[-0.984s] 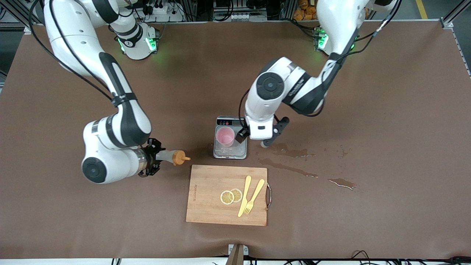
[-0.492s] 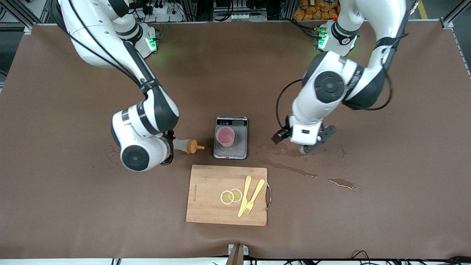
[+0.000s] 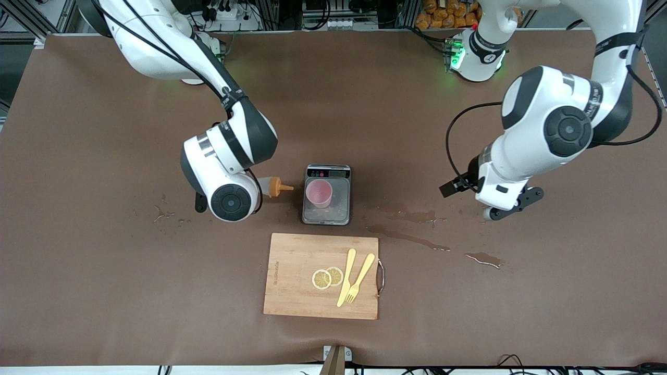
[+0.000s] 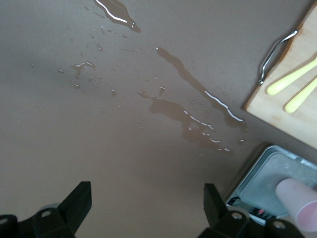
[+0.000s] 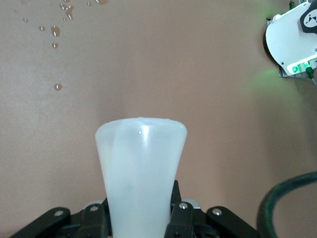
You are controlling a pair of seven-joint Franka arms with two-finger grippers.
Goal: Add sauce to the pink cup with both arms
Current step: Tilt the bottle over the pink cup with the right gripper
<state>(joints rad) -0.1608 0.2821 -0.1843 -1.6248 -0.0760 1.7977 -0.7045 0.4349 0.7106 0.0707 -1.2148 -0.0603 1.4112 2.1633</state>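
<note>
The pink cup [image 3: 319, 194] stands upright on a silver scale [image 3: 338, 211] mid-table; it also shows in the left wrist view as the pink cup [image 4: 299, 201]. My right gripper [image 5: 141, 198] is shut on the sauce bottle [image 5: 141, 163]. The bottle [image 3: 266, 186] lies roughly level above the table, just beside the scale. Its orange nozzle cap [image 3: 280, 187] points at the cup from a short way off. My left gripper [image 3: 513, 207] hangs open and empty over the wet table toward the left arm's end, well apart from the scale; between its fingers [image 4: 74, 208] only bare table shows.
A wooden cutting board [image 3: 297, 281] with a metal handle lies nearer the front camera than the scale. It carries lemon slices [image 3: 326, 277], a yellow knife and a fork [image 3: 359, 278]. Spilled liquid streaks [image 3: 406, 237] lie between the scale and the left gripper.
The right arm has carried the bottle from the right arm's end toward the scale. The left arm has drawn away from the cup toward its own end of the table.
</note>
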